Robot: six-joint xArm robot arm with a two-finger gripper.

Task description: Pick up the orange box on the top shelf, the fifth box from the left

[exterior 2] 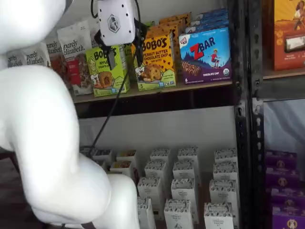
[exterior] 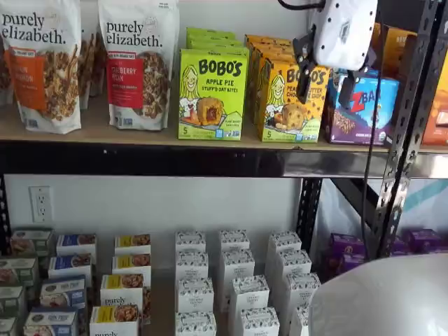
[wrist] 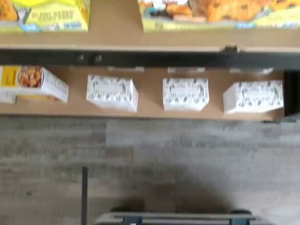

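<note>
The orange box (exterior: pixel 290 98) stands upright on the top shelf (exterior: pixel 98 134) between a green Bobo's box (exterior: pixel 211 94) and a blue ZBar box (exterior: pixel 360 105). It shows in both shelf views (exterior 2: pixel 156 59), with more orange cartons behind it. My gripper (exterior: pixel 325 87) hangs in front of the shelf at the height of the boxes, fingers apart, empty and open. In a shelf view the gripper (exterior 2: pixel 125 56) sits between the green box (exterior 2: pixel 106 71) and the orange box. The wrist view shows the orange box (wrist: pixel 220 11) from above, behind the shelf's black rail (wrist: pixel 150 58).
Purely Elizabeth bags (exterior: pixel 140 63) stand left of the green box. A black upright (exterior: pixel 409 126) rises right of the ZBar box. The lower shelf holds several small white boxes (exterior: pixel 234 280), also seen in the wrist view (wrist: pixel 112 92). My white arm (exterior 2: pixel 52 143) fills the left foreground.
</note>
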